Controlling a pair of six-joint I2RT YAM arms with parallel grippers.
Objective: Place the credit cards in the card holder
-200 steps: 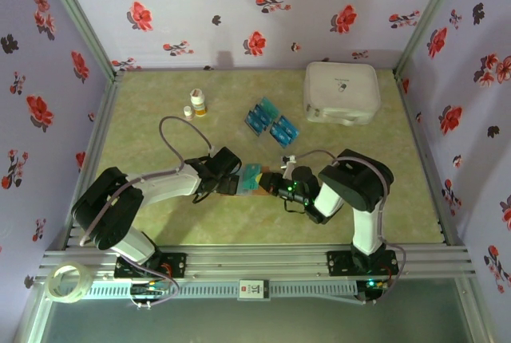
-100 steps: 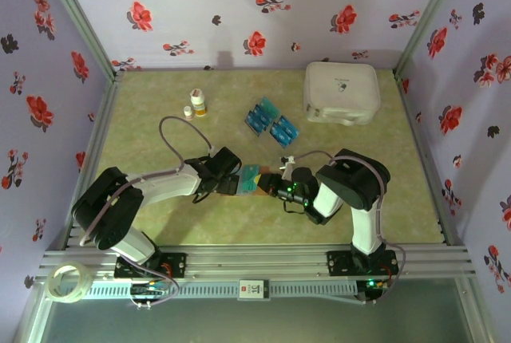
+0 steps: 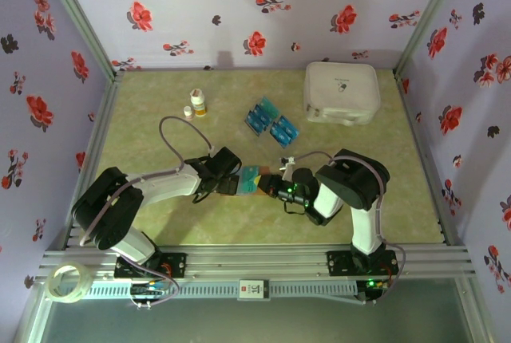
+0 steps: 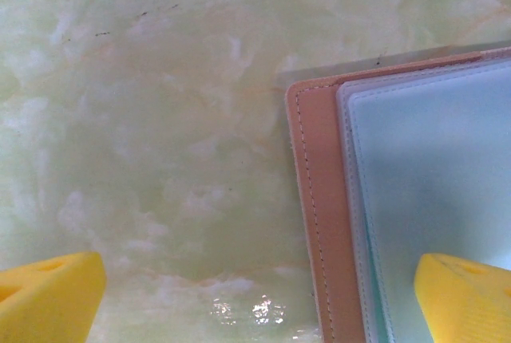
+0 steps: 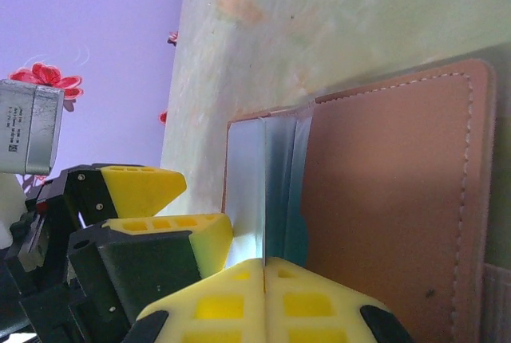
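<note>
The brown card holder (image 3: 257, 186) lies open on the table between the two arms, its clear sleeves (image 4: 423, 183) fanned over the leather cover (image 5: 383, 215). My right gripper (image 5: 265, 279) is shut on the edge of one thin clear sleeve, which it holds upright. A teal card edge (image 5: 297, 235) shows in a pocket just behind it. My left gripper (image 4: 255, 303) is open and low over the holder's stitched left edge (image 4: 313, 199), with one fingertip (image 4: 463, 295) above the sleeves and the other over bare table. Several blue and teal credit cards (image 3: 271, 122) sit in two neat groups farther back.
A large white rounded case (image 3: 341, 92) sits at the back right. A small pill bottle (image 3: 198, 104) and its cap (image 3: 188, 110) stand at the back left. A roll of tape (image 3: 65, 283) rests on the front rail at the left.
</note>
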